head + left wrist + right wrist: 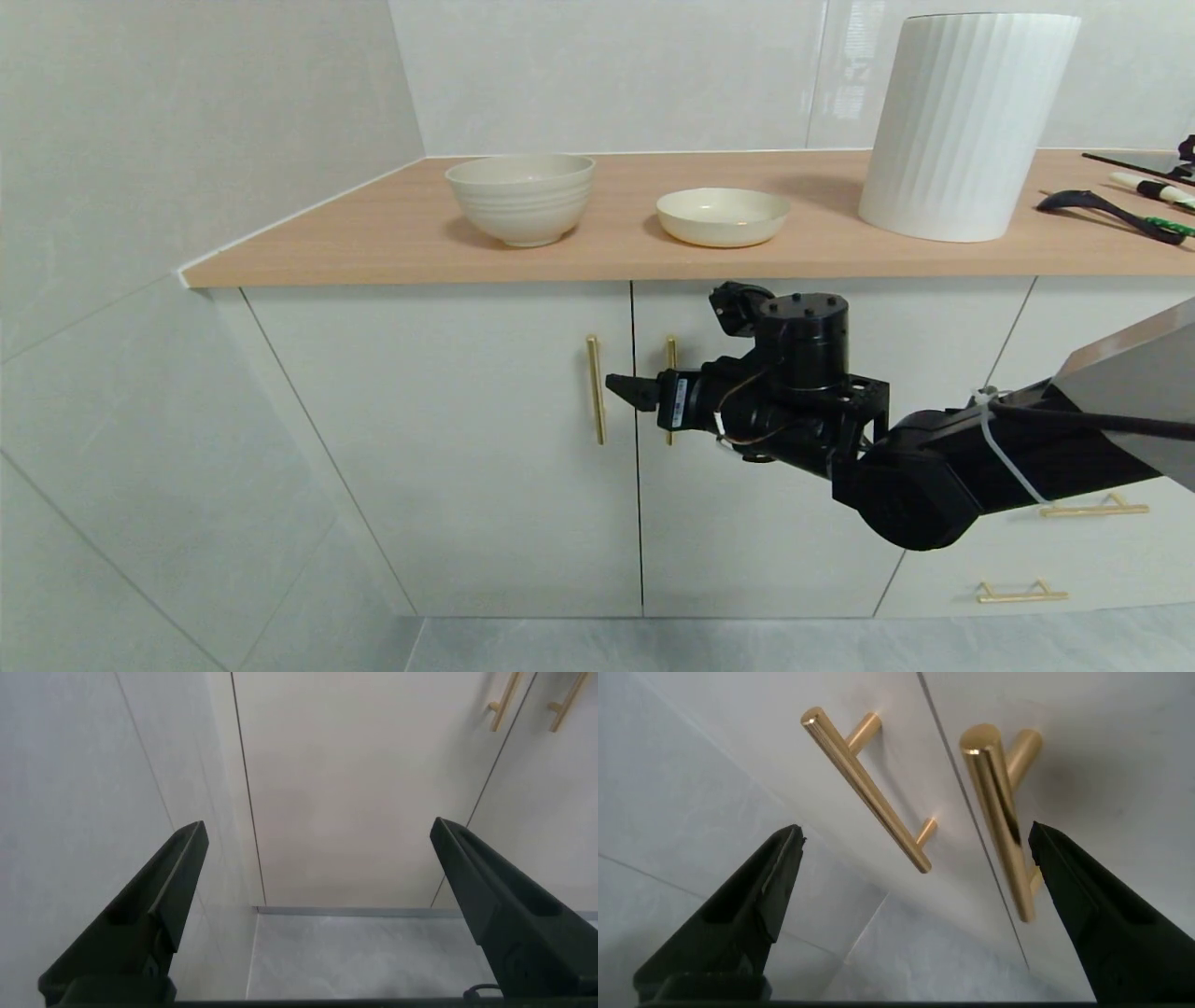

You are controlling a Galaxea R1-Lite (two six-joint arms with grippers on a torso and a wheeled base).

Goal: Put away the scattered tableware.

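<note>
On the wooden counter [411,233] stand a deep cream bowl [521,198] and, to its right, a shallow cream dish [723,216]. Below the counter, my right gripper [624,387] hovers in front of the two gold handles [595,389] of the double cabinet doors. In the right wrist view that gripper [915,835] is open, with both handles [868,789] a short way beyond its fingers and nothing held. My left gripper [318,831] is open and empty, low down, facing a cabinet door [355,793] and the floor.
A tall white ribbed container [966,121] stands at the back right of the counter. Dark utensils [1111,213] lie at the far right. Drawers with gold pulls [1022,591] sit lower right. A tiled wall [140,280] closes off the left side.
</note>
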